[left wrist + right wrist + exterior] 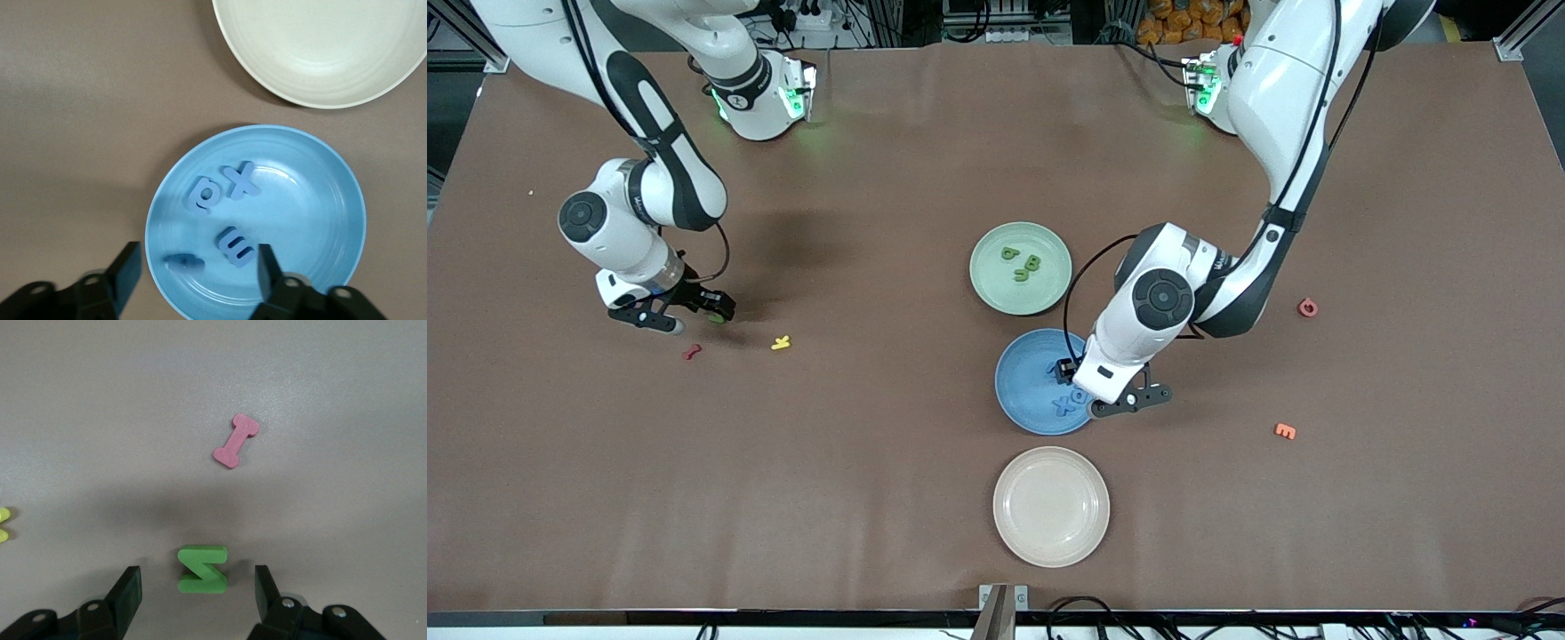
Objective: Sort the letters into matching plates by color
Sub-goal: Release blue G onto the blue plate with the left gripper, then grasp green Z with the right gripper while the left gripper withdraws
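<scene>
Nearest the front camera, at lower centre of the frame, sits the cream plate (1051,507); it holds nothing and matches no target colour.

Above it in the frame lies the blue plate (1032,382), carrying four blue letters (230,190) (all four show in the left wrist view). The left end effector (1089,402) hovers over this plate's rim with fingers spread wide and nothing between them. Judgement: the blue set appears complete.

Higher still, at centre frame, the green plate (1021,268) holds three green letters (1024,263).

The fourth green letter (202,569) lies flat on the desk (871,489) at middle left of the frame. The right end effector (694,313) is low over it, fingers open and straddling it without visible contact. Judgement: this alignment prepares a pinch across the letter's width.

A red letter (692,352) and a yellow letter (781,342) lie just beside that spot; both are non-target items, and a careless closing could disturb them.
</scene>
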`<action>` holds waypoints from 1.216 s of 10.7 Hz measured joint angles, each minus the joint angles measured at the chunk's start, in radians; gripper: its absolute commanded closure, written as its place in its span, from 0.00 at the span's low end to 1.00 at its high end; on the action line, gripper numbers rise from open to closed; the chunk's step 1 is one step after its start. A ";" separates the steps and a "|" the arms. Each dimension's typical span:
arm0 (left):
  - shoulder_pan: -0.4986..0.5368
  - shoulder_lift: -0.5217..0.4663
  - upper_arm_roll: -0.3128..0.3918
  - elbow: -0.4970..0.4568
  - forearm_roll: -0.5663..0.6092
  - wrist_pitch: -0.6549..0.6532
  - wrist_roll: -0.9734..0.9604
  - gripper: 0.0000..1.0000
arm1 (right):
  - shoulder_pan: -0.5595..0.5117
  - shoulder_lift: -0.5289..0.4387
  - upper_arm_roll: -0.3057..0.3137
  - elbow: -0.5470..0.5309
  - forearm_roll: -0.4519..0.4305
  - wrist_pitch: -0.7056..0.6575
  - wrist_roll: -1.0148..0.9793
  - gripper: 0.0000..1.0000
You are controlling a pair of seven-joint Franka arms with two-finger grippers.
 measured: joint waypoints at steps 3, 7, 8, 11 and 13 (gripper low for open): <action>0.001 -0.007 0.013 0.017 0.007 -0.003 0.016 0.00 | 0.000 0.025 0.000 0.000 0.027 0.029 0.002 0.27; 0.042 -0.091 0.070 0.049 0.011 -0.158 0.174 0.00 | 0.002 0.046 0.001 0.000 0.045 0.060 0.004 0.29; 0.065 -0.116 0.072 0.066 0.012 -0.216 0.220 0.00 | 0.002 0.047 0.001 0.000 0.045 0.061 0.004 0.30; 0.163 -0.201 0.075 0.087 0.013 -0.335 0.377 0.00 | 0.003 0.051 0.002 -0.001 0.047 0.062 0.004 0.32; 0.210 -0.254 0.076 0.088 0.013 -0.390 0.427 0.00 | 0.003 0.052 0.002 -0.001 0.047 0.062 0.004 0.43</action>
